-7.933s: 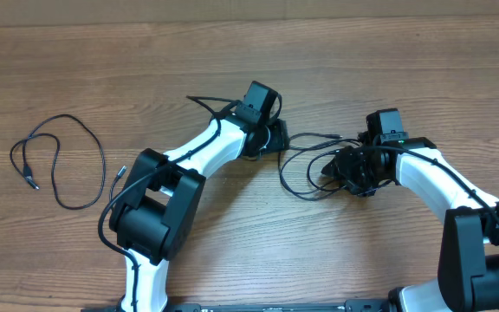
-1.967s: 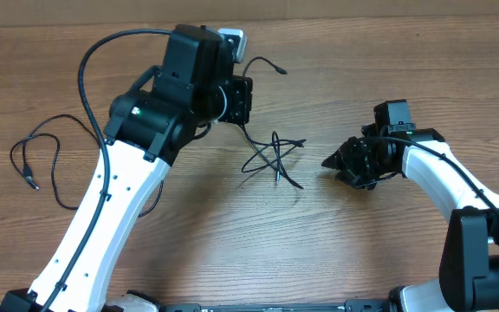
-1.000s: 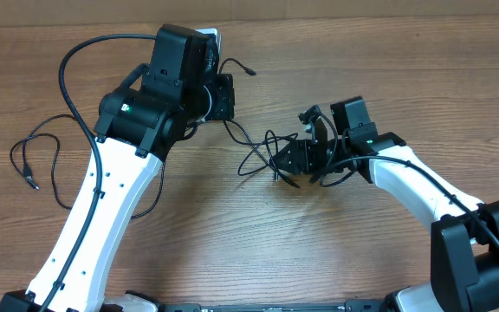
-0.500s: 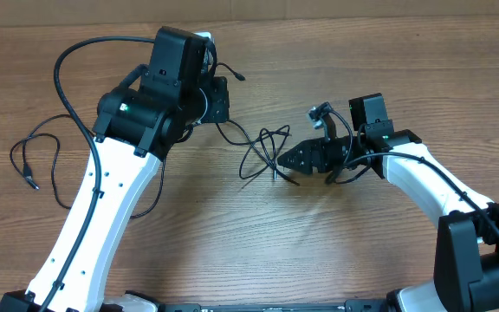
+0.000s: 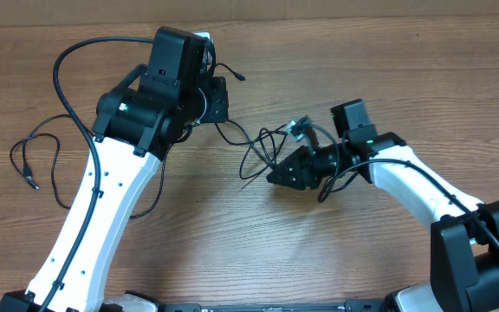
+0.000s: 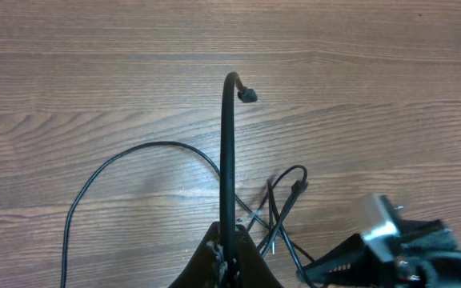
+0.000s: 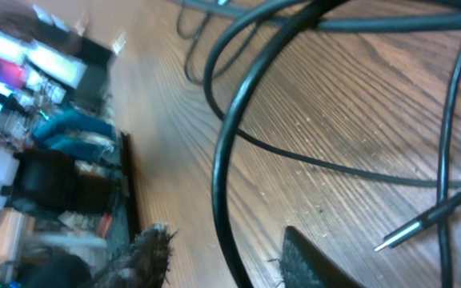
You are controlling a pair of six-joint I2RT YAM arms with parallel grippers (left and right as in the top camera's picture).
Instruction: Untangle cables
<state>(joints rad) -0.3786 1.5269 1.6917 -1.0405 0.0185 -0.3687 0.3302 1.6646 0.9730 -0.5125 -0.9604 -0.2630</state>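
**Asker:** Where were the cables, and what did you have hold of?

**Operator:** The knot of cables (image 5: 267, 149) lay on the table (image 5: 362, 69) between my two claws, right at the tips of my right claw (image 5: 275, 177). My left claw (image 6: 229, 250) was clamped shut on one strand. That strand stood up out of the jaws and curled over to a small plug (image 6: 247, 95). My right claw's jaws stood apart with a loop running between them, and I saw no squeeze on it. A separate cable (image 5: 55, 165) lay well apart from both claws, out beyond my left arm.

**Asker:** How should the step have been done?

**Operator:** As I judged it, the left claw should have stayed firm as the anchor. The right needed to close on that one loop alone, not on the strands crossing just beside it. Then it should have drawn away from the left claw slowly. If the knot tightened, the thing to do was give slack back.

**Asker:** Any brand or writing?

**Operator:** None that I could read. The background behind my right claw was only blurred colour.
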